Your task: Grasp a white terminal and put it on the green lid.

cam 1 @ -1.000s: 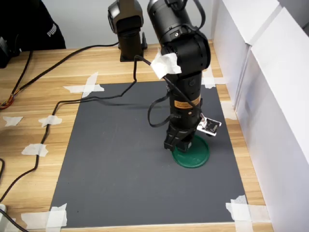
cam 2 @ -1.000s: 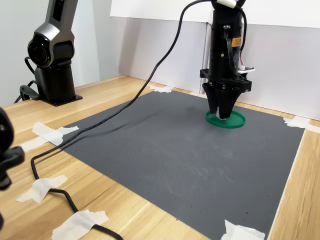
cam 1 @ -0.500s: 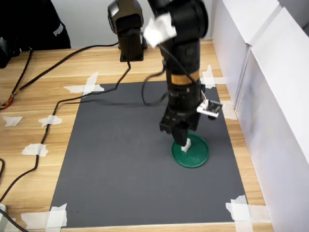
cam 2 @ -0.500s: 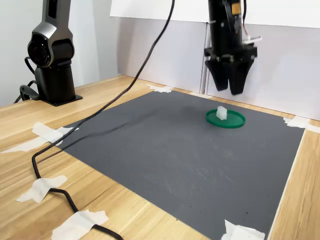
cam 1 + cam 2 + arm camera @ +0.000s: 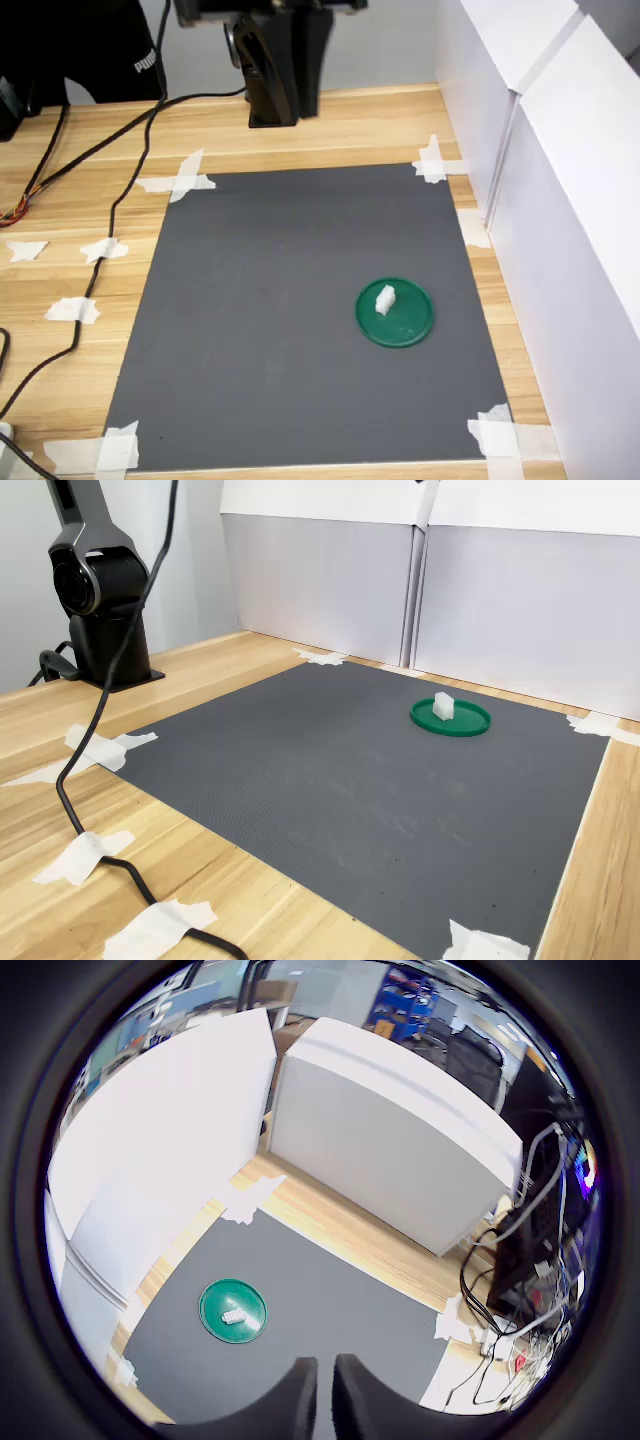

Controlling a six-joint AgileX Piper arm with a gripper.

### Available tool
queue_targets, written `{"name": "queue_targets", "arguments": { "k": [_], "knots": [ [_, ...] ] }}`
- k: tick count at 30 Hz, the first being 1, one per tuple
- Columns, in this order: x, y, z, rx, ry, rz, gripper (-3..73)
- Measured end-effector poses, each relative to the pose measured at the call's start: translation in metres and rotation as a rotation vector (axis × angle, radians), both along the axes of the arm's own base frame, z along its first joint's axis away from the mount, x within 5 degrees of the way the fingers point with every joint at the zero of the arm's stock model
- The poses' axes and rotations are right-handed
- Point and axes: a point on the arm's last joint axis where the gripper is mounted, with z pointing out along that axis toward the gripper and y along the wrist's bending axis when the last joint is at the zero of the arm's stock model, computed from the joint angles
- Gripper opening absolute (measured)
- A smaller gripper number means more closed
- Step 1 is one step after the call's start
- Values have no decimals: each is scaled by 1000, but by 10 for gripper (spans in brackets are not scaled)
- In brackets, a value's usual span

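Observation:
The white terminal [image 5: 385, 298] [image 5: 442, 706] [image 5: 233, 1314] stands on the green lid [image 5: 405, 325] [image 5: 466, 723] [image 5: 215, 1302], off-centre towards the first exterior view's left. The lid lies on the dark mat, near its right side in both exterior views. My gripper [image 5: 325, 1388] shows in the wrist view and the first exterior view, high above the mat and far from the lid. Its two black fingertips stand a narrow gap apart with nothing between them. In the first exterior view only the gripper end of the arm [image 5: 262, 8] shows at the top edge.
The dark grey mat [image 5: 250, 300] is taped to a wooden table. White box walls [image 5: 560, 200] [image 5: 520, 590] stand along one side. The arm's base [image 5: 272, 80] [image 5: 100, 590] stands beyond the mat, and a black cable [image 5: 100, 220] [image 5: 70, 780] trails over the table.
The arm has risen off the lid and swung up and away, out of the second exterior view. The terminal stays on the lid where it was let go.

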Motion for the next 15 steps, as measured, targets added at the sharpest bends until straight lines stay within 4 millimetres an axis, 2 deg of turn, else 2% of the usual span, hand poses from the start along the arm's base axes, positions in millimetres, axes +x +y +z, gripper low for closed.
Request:
{"name": "queue_targets", "arguments": {
  "k": [6, 9, 15],
  "knots": [
    [-57, -29, 2, 87, -167, -98, -12],
    [-82, -39, -8, 137, -235, -161, -16],
    [-120, -46, -41, 196, -257, -218, -15]
  ]
}}
